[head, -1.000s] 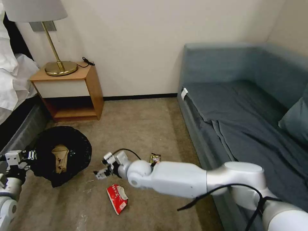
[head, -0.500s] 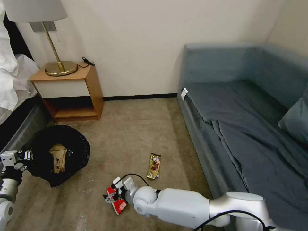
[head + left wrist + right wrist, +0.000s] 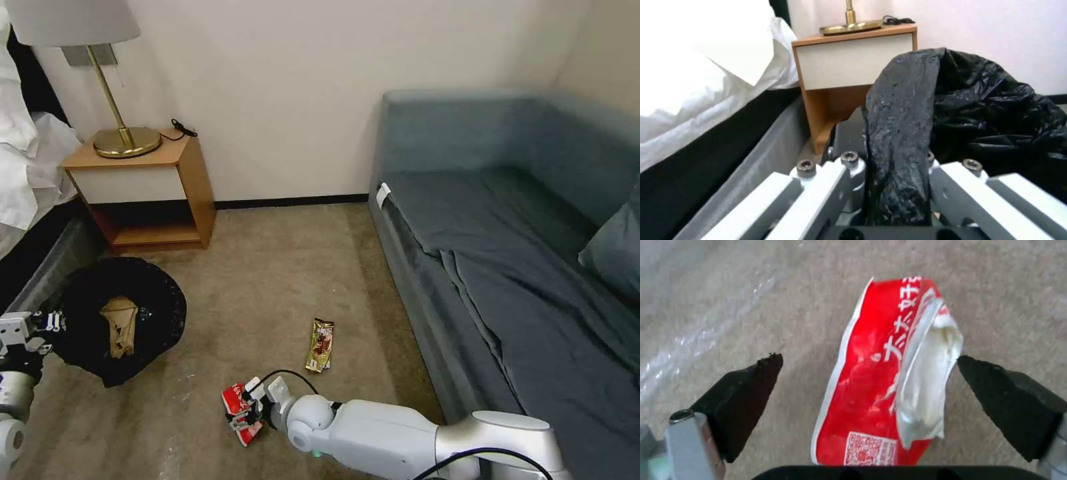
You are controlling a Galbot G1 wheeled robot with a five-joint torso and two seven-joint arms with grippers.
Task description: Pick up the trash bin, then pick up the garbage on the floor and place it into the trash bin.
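The trash bin (image 3: 143, 300), lined with a black bag, sits at the left on the carpet with a tan paper bag (image 3: 120, 327) inside it. My left gripper (image 3: 45, 327) is shut on the bin's bag-covered rim (image 3: 902, 133); in the left wrist view the gripper (image 3: 896, 160) has the black plastic pinched between its jaws. A red wrapper (image 3: 233, 399) with white lettering lies on the floor. My right gripper (image 3: 243, 413) is open and low over it. In the right wrist view the gripper (image 3: 868, 357) straddles the red wrapper (image 3: 862, 386), fingers (image 3: 742, 396) apart. A brown-gold snack wrapper (image 3: 321, 345) lies farther out.
A wooden nightstand (image 3: 143, 193) with a brass lamp (image 3: 123, 137) stands against the wall behind the bin. A bed (image 3: 27, 187) runs along the left side. A blue-grey sofa (image 3: 507, 253) takes up the right. Open carpet (image 3: 280, 267) lies between them.
My right arm has pulled back and dropped, bringing its open gripper down around the red wrapper. The bin and my left gripper have shifted slightly left.
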